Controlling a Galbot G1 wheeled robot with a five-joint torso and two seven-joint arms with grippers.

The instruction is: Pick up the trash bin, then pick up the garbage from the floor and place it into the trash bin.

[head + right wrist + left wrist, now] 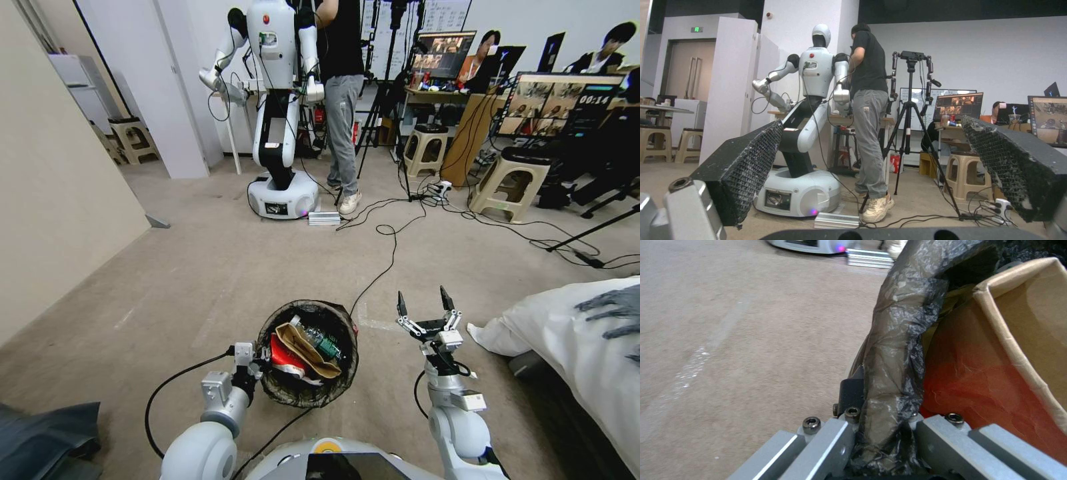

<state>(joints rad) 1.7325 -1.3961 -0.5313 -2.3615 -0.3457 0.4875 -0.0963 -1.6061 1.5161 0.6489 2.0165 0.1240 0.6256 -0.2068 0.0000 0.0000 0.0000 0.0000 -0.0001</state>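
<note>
Floor (200, 267): beige carpet.
On it: black cables (390, 243), plastic stools (510, 180), a second robot's base (283, 195), possibly dark sheeting (47, 433).

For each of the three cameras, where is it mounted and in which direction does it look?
Head view: on the head, looking forward and down at the floor; shows both arms, the left claw on the trash bin, the right claw open.
Left wrist view: looks along the claw clamping the bin's bag-lined rim, brown paper bag inside.
Right wrist view: looks level between its pads at another white robot.
Head and right wrist views share that robot.
</note>
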